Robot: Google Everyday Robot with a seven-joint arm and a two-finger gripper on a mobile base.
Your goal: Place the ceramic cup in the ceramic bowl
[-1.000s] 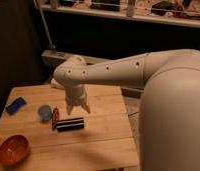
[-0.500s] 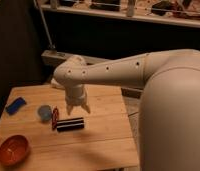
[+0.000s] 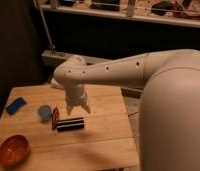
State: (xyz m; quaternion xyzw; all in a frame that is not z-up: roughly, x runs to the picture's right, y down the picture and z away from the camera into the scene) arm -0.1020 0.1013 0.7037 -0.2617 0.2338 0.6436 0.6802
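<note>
A small blue-grey ceramic cup [image 3: 44,112] stands upright on the wooden table [image 3: 103,140], left of centre. An orange-red ceramic bowl [image 3: 13,150] sits at the table's front left corner, empty. My gripper [image 3: 77,108] hangs from the white arm above the table's middle, to the right of the cup and apart from it, with nothing in it. The bowl lies well to the front left of the gripper.
A black and red flat object [image 3: 68,123] lies just below the gripper, next to the cup. A blue flat object [image 3: 15,105] lies at the table's left edge. A dark shelf unit [image 3: 123,20] stands behind the table.
</note>
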